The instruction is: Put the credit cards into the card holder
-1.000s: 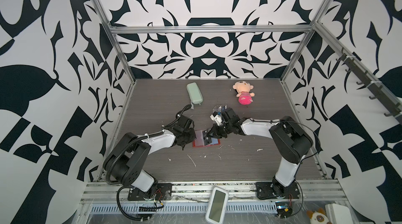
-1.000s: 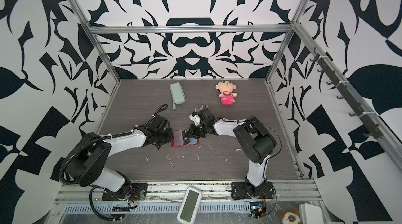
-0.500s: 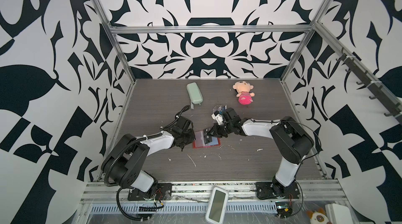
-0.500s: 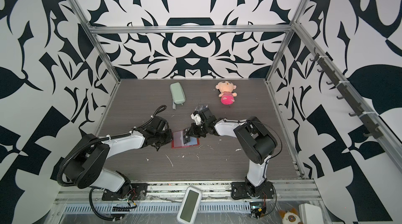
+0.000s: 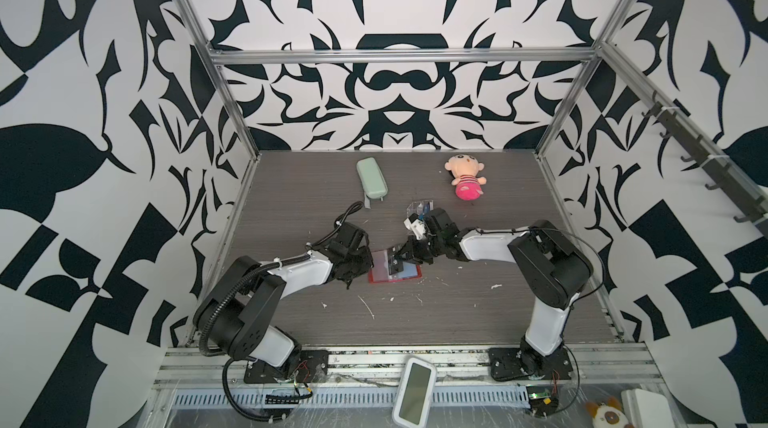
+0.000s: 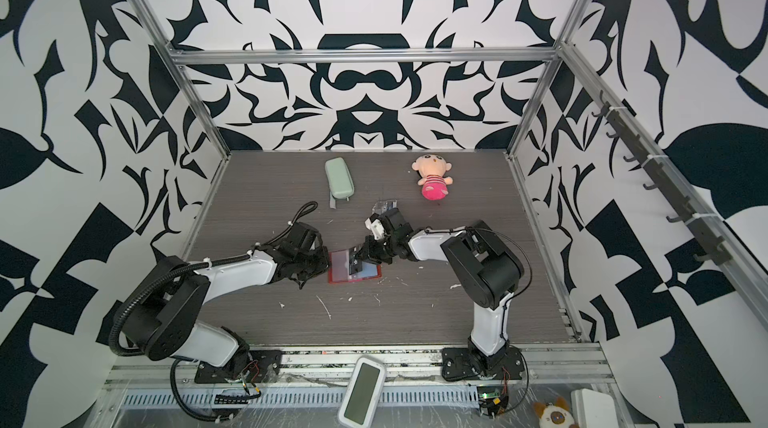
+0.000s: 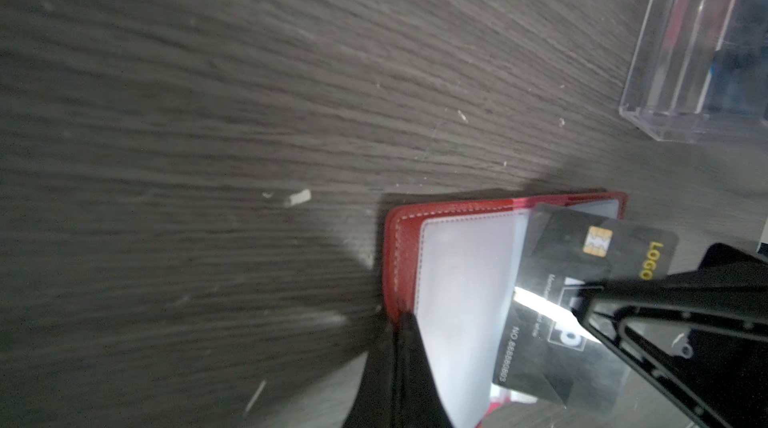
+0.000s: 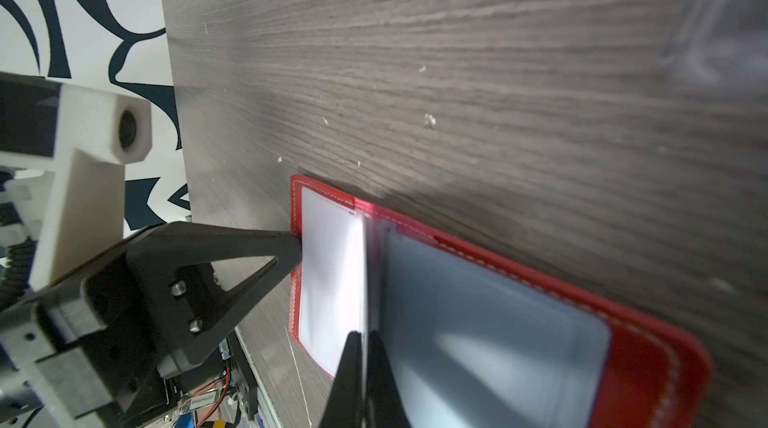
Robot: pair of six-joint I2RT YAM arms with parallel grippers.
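2 clenched, right jaws on black card point(image 7: 557, 239), chip point(image 7: 597, 241) only in left wrist view, left jaws seemingly pinching card holder point(image 7: 457, 209)

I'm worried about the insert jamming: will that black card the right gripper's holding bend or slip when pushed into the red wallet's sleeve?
Probably stiff: the black card looks flat and straight in the right gripper. Likely slippery: its glossy face glares. Pinched at one edge only, it might pivot against the card holder.
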